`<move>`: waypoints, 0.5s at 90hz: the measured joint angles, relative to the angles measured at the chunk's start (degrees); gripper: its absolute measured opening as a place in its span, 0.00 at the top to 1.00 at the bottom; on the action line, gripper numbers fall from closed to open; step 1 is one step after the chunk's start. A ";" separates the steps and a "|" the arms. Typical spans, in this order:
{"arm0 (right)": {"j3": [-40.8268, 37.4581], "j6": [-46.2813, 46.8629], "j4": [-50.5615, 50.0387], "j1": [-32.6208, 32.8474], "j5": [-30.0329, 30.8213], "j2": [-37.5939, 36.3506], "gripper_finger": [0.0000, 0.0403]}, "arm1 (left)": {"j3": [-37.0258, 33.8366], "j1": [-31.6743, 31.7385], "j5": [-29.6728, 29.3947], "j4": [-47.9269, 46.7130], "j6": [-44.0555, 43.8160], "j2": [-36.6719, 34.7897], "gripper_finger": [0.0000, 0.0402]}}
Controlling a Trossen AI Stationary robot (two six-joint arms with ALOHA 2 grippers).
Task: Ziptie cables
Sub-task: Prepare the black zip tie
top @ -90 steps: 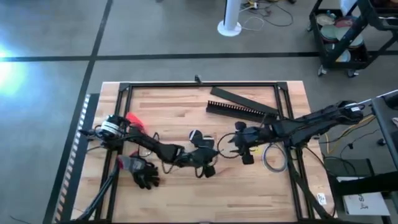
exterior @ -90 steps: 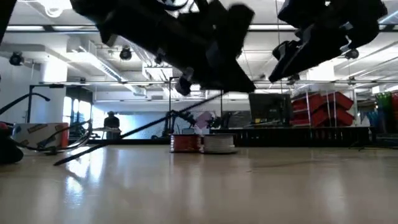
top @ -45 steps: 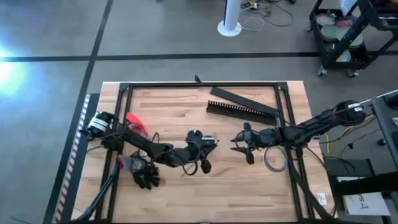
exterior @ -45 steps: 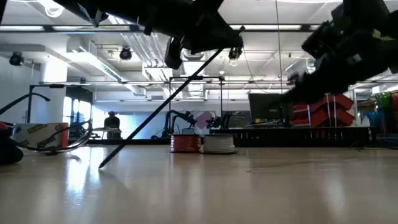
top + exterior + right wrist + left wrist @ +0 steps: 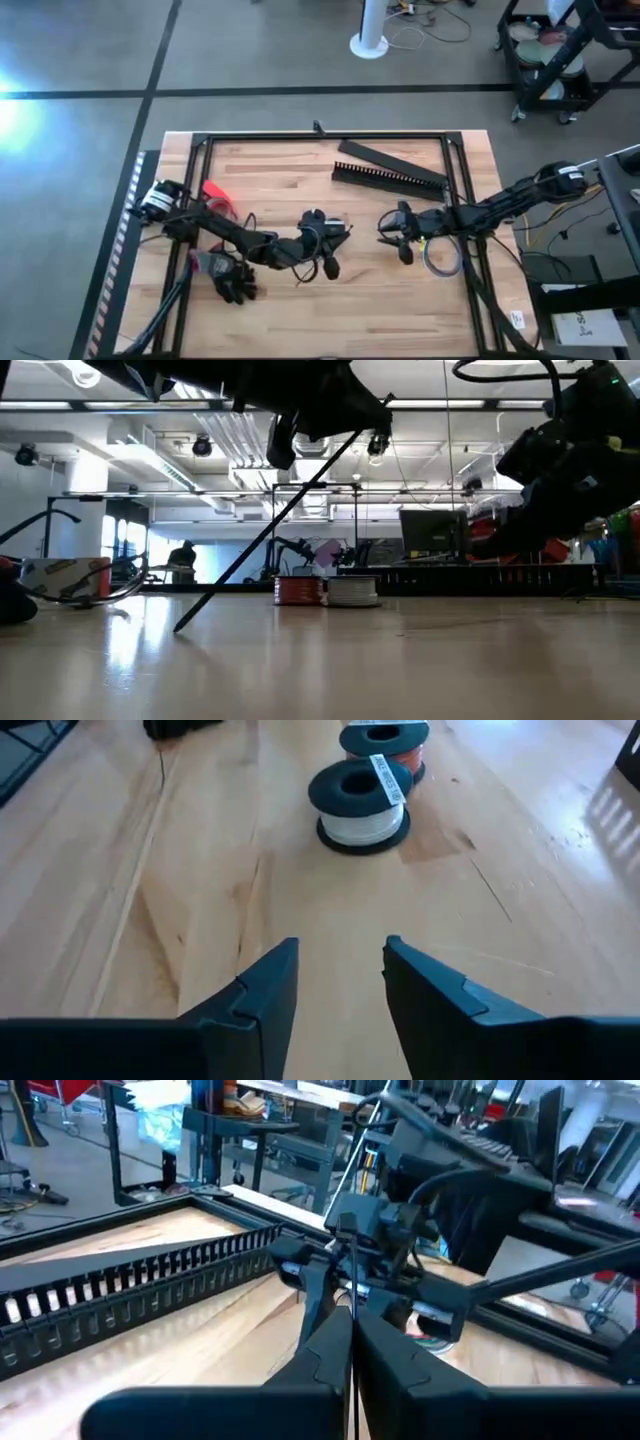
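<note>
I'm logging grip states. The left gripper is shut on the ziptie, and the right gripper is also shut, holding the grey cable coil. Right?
Partly. The left gripper is shut on the ziptie, as you say. But the right wrist view shows the right gripper open and holding nothing, with bare wood between its fingers. In the high view the grey cable coil lies on the table by the right arm.

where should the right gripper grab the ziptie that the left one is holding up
Grip the ziptie on its free middle stretch, below the left gripper, which is shut on its upper end. The strip slants down to the table, so that span hangs clear. Bring the open right gripper in level from the side, straddling the strip; probably easier than the low tip.
</note>
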 joint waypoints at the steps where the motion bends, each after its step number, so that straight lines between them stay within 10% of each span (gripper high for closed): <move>1: 0.04 -0.19 0.00 0.00 0.00 0.00 0.69 | 0.00 -0.11 -0.01 0.17 0.00 0.00 1.00; 45: 3.70 -0.78 -0.02 0.00 -0.03 0.00 0.76 | 0.22 -1.15 -0.50 1.64 1.35 0.00 1.00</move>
